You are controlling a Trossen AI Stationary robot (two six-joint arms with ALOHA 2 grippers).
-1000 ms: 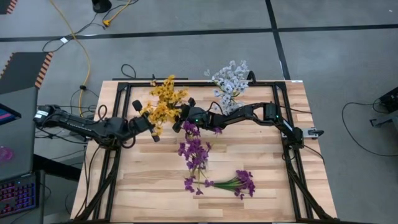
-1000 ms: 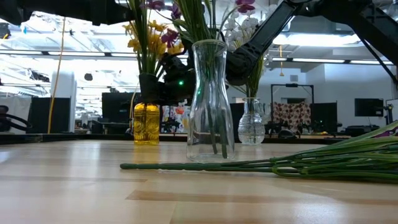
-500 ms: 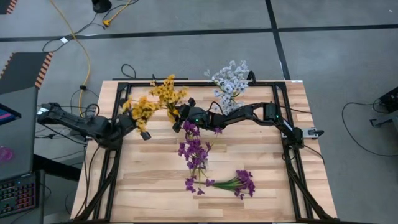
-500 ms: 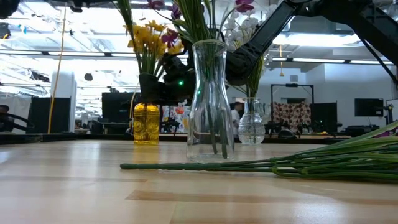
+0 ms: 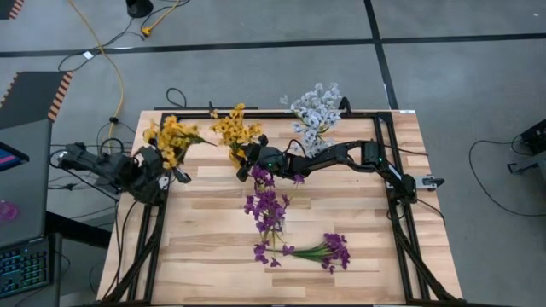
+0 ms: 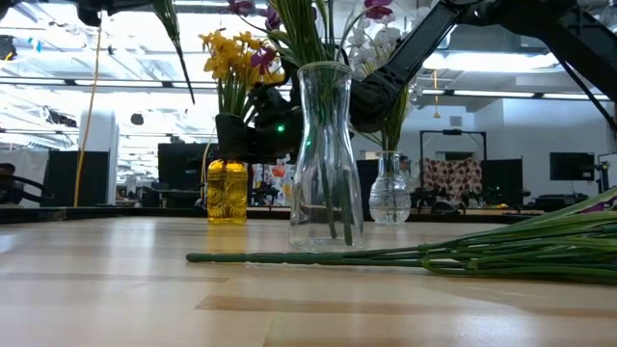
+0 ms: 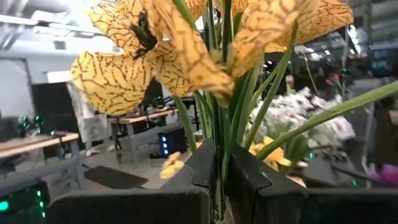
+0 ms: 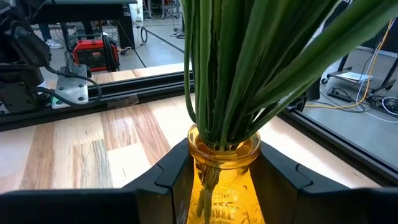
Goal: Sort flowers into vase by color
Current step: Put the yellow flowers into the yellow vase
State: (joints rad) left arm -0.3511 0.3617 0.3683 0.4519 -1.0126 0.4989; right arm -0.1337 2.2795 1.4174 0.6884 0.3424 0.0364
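Pale wood planks make up the desk (image 5: 341, 205), and all but one sprig of what you need to sort stands or lies on it. Along its far edge, seen from above, stand the amber vase (image 6: 227, 193) of yellow blooms, then the small clear vase (image 6: 389, 201) of white-blue sprigs; the tall clear vase (image 6: 327, 154) with purple stems stands nearer the middle. A loose purple bunch (image 5: 328, 250) lies flat toward the near edge, apart from all three.

Your right gripper (image 8: 214, 177) brackets the amber vase at its neck, one finger on each side of the glass; whether the pads press the glass or merely flank it, you cannot tell. Treat it as your brace and keep it steady, so the vase does not tip when stems go in.

Your left gripper (image 7: 221, 183) sits at the desk's left edge, pinching a yellow sprig (image 5: 169, 139) by its stems, blossoms above the fingers. Carry the sprig high enough that its stem ends clear the blooms already in the amber vase. Come over the mouth, point the stems straight down, and lower them beside the standing stems, not through the flower heads. The neck looks narrow and already crowded, so aim for the open side. Let go only once the stems sit well inside.
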